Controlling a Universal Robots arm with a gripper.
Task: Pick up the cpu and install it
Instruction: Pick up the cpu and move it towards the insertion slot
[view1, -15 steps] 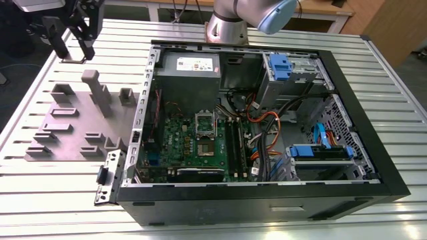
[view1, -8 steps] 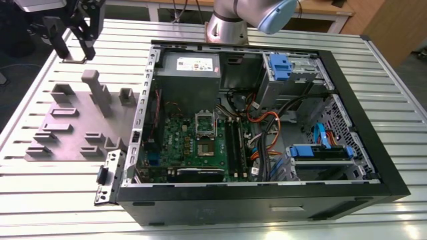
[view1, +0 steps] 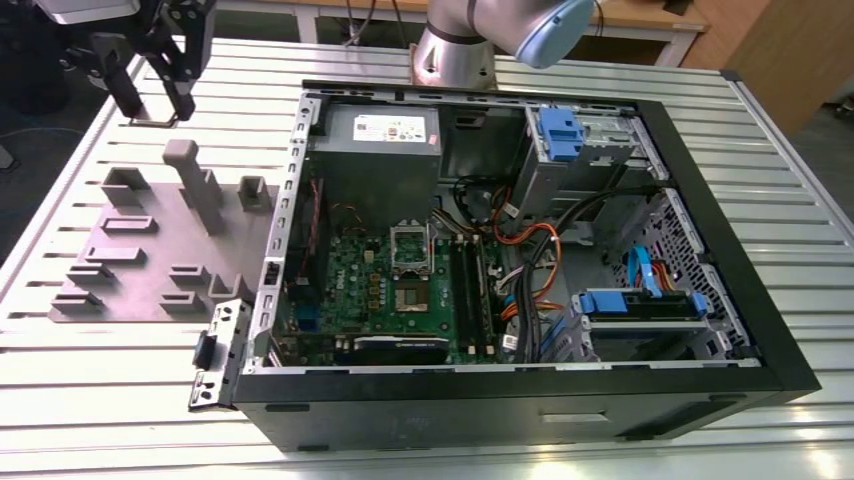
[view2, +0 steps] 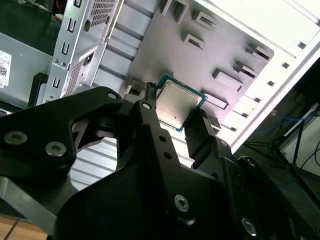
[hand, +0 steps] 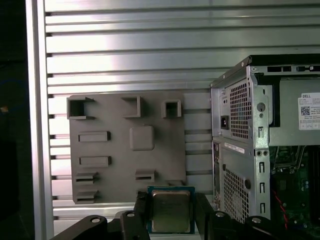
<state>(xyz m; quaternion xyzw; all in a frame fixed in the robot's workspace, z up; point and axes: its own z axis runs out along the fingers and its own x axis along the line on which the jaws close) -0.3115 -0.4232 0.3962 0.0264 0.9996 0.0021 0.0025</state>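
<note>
My gripper (view1: 151, 105) hangs high over the slatted table at the exterior view's far left, beyond the grey tray (view1: 134, 260). It is shut on the cpu (view2: 177, 105), a small square chip with a silvery top and a green edge. In both wrist views the black fingers (hand: 141, 200) press two opposite sides of the cpu (hand: 171, 210). The green motherboard (view1: 387, 290) lies inside the open computer case (view1: 694, 250), to the exterior view's right of the gripper. Its silver socket frame (view1: 410, 243) sits near the board's middle.
The grey tray (hand: 115, 165) carries raised blocks and upright posts (view1: 187, 170) just below the gripper. The case's metal wall (hand: 240, 125) and power supply (view1: 378, 130) stand between the gripper and the board. Cables and blue drive bays (view1: 641, 300) fill the case's other half.
</note>
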